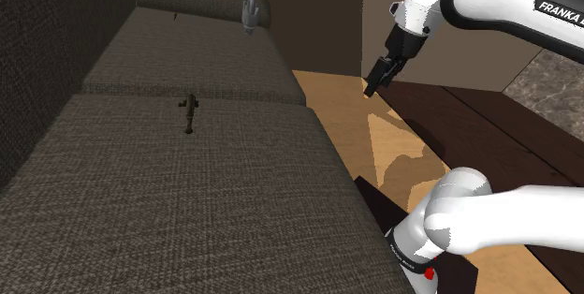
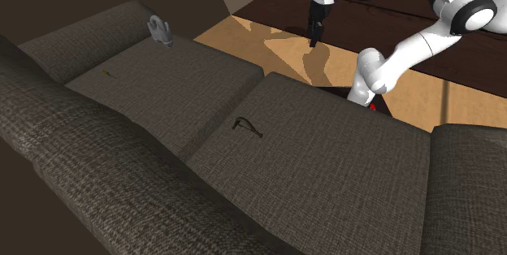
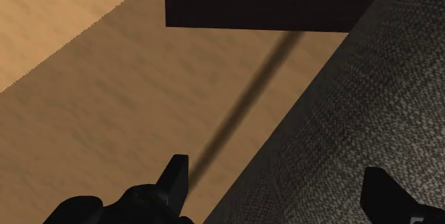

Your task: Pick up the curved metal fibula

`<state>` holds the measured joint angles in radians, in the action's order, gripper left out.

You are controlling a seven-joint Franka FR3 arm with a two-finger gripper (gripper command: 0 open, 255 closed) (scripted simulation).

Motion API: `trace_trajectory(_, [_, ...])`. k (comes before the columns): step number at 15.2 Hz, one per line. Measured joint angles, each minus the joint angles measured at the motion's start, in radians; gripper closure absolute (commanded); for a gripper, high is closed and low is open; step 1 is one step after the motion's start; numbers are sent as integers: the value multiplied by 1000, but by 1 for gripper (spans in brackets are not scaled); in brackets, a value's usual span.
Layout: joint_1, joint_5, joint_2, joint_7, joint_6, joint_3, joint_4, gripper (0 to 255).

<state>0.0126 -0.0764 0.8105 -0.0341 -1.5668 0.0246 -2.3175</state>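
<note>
Sofa [image 1: 187,208]: long seat of two cushions, covered in coarse, dark grey-brown woven cloth; a straight front edge is seen along the shoulder view's right side.

Brooch [image 1: 189,112]: small, thin, dark and curved. It is found lying on the nearer cushion, just beside the seam between the cushions, well back from the front edge. Open cloth is seen all round it, with nothing standing over it.

Gripper [image 1: 371,90]: hung off the white arm [image 1: 487,2] over the light wooden floor [image 1: 337,105], beyond the sofa's front edge and well apart from the brooch. In the wrist view the fingers [image 3: 175,176] are seen spread wide with nothing held; the sofa's edge runs between them.

A band of dark floor [image 1: 468,114] is noted past the light wood.

Pale grey object [image 1: 251,13]: set at the far cushion's front corner. A tiny thin item [image 1: 175,15] lies on that cushion; its kind cannot be told.
</note>
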Motion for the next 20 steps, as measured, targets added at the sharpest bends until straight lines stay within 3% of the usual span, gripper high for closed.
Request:
trace_trajectory(4, [-5,35,-21,64,-21,-40,-2,0])
trace_trajectory(11, [-22,141,-134,287,-115,-179,24,0])
trace_trajectory(20, [-21,208,-370,581,-226,-358,179,0])
